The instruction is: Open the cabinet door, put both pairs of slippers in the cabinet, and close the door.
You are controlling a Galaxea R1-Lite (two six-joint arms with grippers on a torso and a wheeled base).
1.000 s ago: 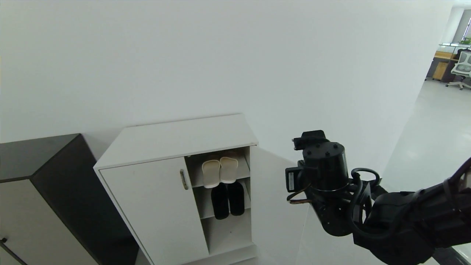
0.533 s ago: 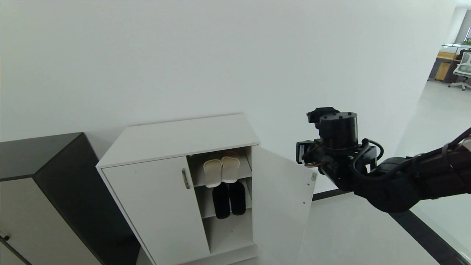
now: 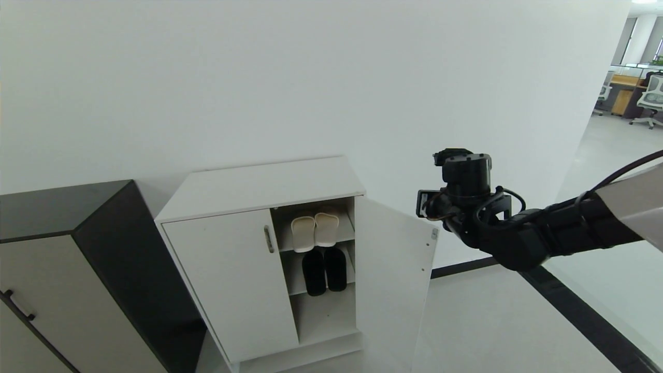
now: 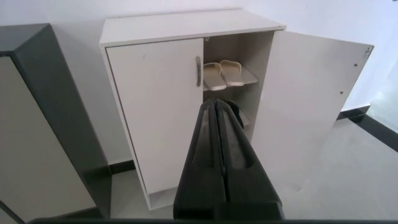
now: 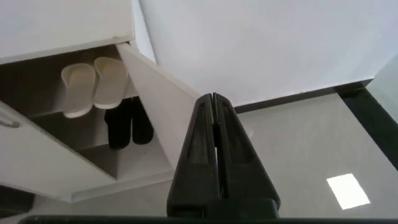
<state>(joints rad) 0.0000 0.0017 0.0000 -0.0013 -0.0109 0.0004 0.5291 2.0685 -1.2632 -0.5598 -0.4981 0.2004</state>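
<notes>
2 pairs of slippers are already inside the cabinet (image 3: 259,181). The white slippers (image 3: 314,231) lie side by side on the top shelf, and the black slippers (image 3: 325,270) sit on the shelf directly below them, both behind the right-hand opening. The left door (image 3: 233,280) is closed. The right door (image 3: 393,269) stands swung out wide, hinged along the cabinet's right front edge, with its long axis vertical. What remains, as I judge it, is only the closing. The right gripper (image 5: 214,99) is up just beyond the right door's top free corner, on the side away from the cabinet, so the door panel lies toward the robot's left of it. Whether the tips touch the edge cannot be told. Its fingers are pressed together with nothing between them. The left gripper (image 4: 216,106) is likewise pinched flat and empty, held back in front of the left door and well apart from the open one. The right arm (image 3: 518,238) is clearly the nearer of the 2, and the coming move turns on that. A push leftward on the free edge, following the arc around the hinge, should carry the door home. Pushing too near the hinge, or straight along the panel, would likely just slide off.
</notes>
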